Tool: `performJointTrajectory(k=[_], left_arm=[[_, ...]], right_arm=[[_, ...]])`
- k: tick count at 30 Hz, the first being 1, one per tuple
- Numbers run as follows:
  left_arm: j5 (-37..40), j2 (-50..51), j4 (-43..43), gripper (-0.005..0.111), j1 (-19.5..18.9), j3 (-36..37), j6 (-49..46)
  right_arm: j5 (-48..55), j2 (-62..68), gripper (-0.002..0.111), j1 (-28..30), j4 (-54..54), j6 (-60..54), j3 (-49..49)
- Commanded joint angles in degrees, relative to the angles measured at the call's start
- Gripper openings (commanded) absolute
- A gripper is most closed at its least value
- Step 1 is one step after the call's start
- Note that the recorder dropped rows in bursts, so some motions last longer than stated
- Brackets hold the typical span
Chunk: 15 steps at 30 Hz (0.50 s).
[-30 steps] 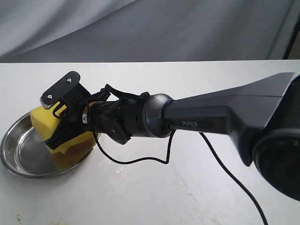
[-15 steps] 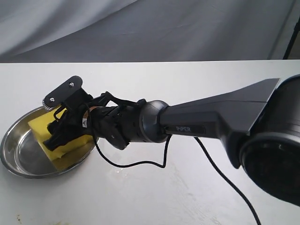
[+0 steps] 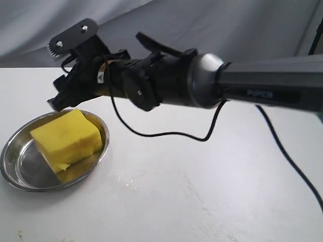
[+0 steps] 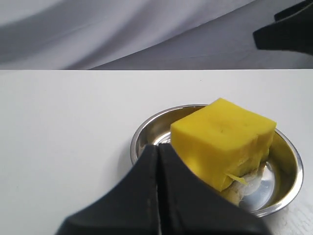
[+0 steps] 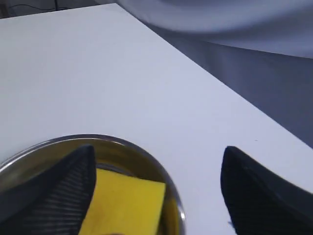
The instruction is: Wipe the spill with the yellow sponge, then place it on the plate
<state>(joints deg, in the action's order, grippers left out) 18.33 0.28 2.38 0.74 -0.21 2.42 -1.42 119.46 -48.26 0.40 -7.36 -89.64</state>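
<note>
Nearest: left gripper (image 4: pixel 157 193) pinched shut on nothing. Beyond, lying loose in the plate (image 3: pixel 12 174), no longer clamped as a second ago: yellow sponge (image 3: pixel 65 136), broad face up, long axis seemingly slanting from left toward far right. Farther, lifted clear above, spread wide, empty: right gripper (image 3: pixel 58 73).

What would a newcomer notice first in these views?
The bright yellow sponge stands out first, lying in the shiny steel plate at the left of the white table. Next comes the black right gripper, reaching in from the right and hanging open just above the plate.
</note>
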Motion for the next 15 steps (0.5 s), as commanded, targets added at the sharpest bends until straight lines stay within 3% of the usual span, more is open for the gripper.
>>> performJointTrajectory(k=[1, 5, 10, 15], left_arm=[[-0.6, -0.3, -0.1, 0.000, -0.1, 0.2, 0.1], [-0.6, -0.3, -0.1, 0.000, -0.1, 0.2, 0.1], [-0.6, -0.3, -0.1, 0.000, -0.1, 0.2, 0.1], [-0.6, -0.3, -0.1, 0.000, -0.1, 0.2, 0.1]], right_arm=[[4.0, -5.0, 0.056, 3.9, -0.4, -1.6, 1.6], [2.5, -11.4, 0.049, 8.0, -0.4, -1.6, 7.6], [-5.6, -25.0, 0.048, 15.9, 0.1, -1.3, 23.6], [-17.1, -37.6, 0.038, 21.9, 0.6, -1.3, 41.8]])
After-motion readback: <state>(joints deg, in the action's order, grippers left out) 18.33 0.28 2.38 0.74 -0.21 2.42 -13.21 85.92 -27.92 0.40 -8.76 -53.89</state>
